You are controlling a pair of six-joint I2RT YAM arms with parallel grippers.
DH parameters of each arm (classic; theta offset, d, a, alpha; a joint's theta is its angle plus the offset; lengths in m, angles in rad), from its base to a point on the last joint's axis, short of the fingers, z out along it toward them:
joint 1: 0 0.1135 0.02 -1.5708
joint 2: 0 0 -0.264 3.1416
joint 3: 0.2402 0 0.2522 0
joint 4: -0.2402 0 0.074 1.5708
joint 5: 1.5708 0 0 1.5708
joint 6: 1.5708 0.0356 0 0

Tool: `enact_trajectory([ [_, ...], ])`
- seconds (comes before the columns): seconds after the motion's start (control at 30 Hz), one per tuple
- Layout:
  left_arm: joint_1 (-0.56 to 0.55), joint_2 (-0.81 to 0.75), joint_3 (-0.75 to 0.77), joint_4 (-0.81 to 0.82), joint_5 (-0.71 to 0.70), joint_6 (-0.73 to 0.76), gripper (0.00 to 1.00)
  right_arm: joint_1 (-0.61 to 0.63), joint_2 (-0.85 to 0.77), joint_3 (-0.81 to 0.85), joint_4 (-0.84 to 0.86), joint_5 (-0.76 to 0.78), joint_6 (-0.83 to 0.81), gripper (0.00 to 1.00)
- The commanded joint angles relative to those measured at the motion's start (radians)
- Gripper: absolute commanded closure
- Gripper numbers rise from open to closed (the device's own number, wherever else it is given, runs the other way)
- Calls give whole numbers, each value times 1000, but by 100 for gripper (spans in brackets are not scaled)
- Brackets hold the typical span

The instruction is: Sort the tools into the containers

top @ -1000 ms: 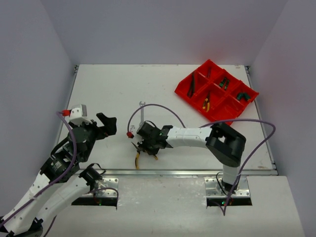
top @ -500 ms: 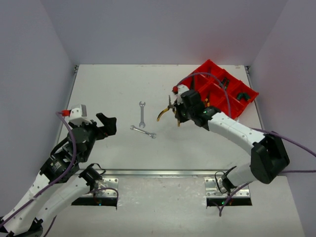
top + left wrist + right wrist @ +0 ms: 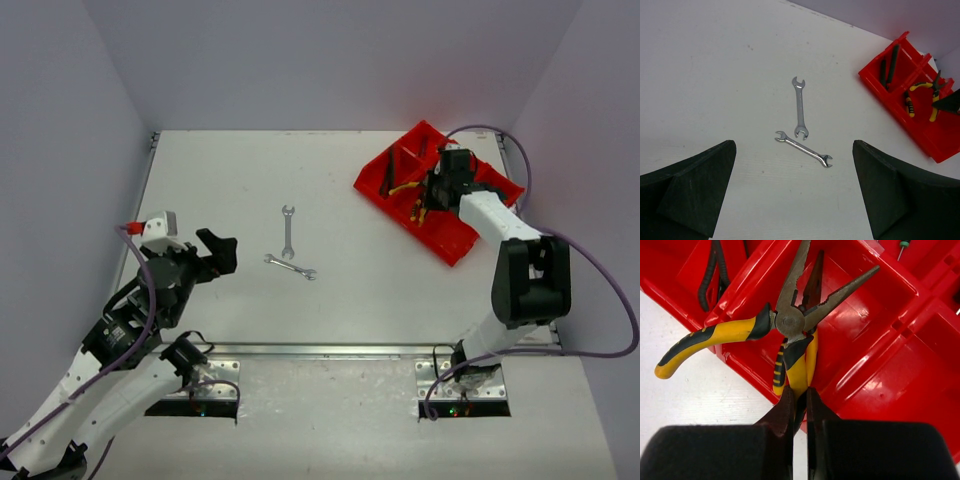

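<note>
My right gripper is shut on one handle of yellow-handled pliers. It holds them with their jaws spread over a compartment of the red tray. A second pair of yellow pliers lies in that compartment beneath. Two silver wrenches lie on the table mid-left and also show in the left wrist view. My left gripper is open and empty, left of the wrenches.
The tray sits at the back right corner. It also holds a black-handled tool and green-handled tools in other compartments. Grey walls enclose the table on three sides.
My right arm has carried the yellow pliers from the front middle of the table up and right to over the red tray. The left arm and the wrenches have not moved.
</note>
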Motion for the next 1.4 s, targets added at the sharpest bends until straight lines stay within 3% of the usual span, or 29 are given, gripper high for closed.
enact_trajectory([
  [0.0, 13, 24, 6, 42, 16, 21, 0, -71, 31, 112, 73, -144, 55, 100],
  [0.4, 11, 26, 6, 39, 5, 16, 0, -84, 202, 238, 28, -250, 25, 100],
  [0.73, 13, 38, 8, 39, 9, 17, 0, -113, 189, 213, -11, -158, 40, 96],
  [0.87, 13, 37, 8, 39, 10, 19, 0, -115, 191, 231, -42, -148, 30, 77],
  [0.93, 11, 35, 8, 39, 9, 19, 0, -116, 196, 238, -62, -142, 26, 75],
  [1.0, 11, 33, 8, 39, 11, 19, 0, -119, 201, 249, -79, -133, 27, 47],
  [1.1, 11, 33, 5, 45, 16, 22, 0, -119, 194, 271, -114, -118, 32, 21],
  [1.17, 13, 38, 5, 46, 22, 25, 0, -119, 181, 282, -123, -131, 37, 16],
  [1.37, 12, 50, 8, 45, 24, 25, 0, -99, 127, 297, -121, -260, 79, 17],
])
